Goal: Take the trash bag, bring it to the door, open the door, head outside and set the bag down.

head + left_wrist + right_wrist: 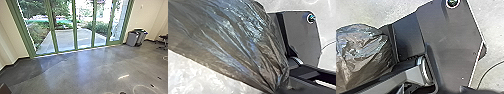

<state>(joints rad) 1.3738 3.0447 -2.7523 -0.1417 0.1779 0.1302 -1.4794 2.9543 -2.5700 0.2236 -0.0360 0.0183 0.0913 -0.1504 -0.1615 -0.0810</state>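
Trash bag: dark, shiny and creased, seen close up in the left wrist view, its folds drawn together into a narrow neck; in the right wrist view its rounded, crumpled side lies near the robot's own dark plate (quite a gleam on that plastic)
Left gripper: narrowed on the gathered neck of the bag, holding it
Right gripper: how wide or narrow it is, I cannot tell
Glass doors: tall panes in green frames, side by side across the upper left and middle of the head view, their foot meeting the floor
Outside: a pale paved path beyond the glass, upper middle of the frame, with greenery on both sides (a bright, leafy sort of day out there)
Bins: grey, standing close together at the upper right of the frame, near the wall
Chair: dark, partly cut off at the right edge of the frame
Floor: smooth and grey, across the middle and lower frame, with pale patches of light (the shine almost looks wet)
Lower left corner: a brownish thing, too cut off to name
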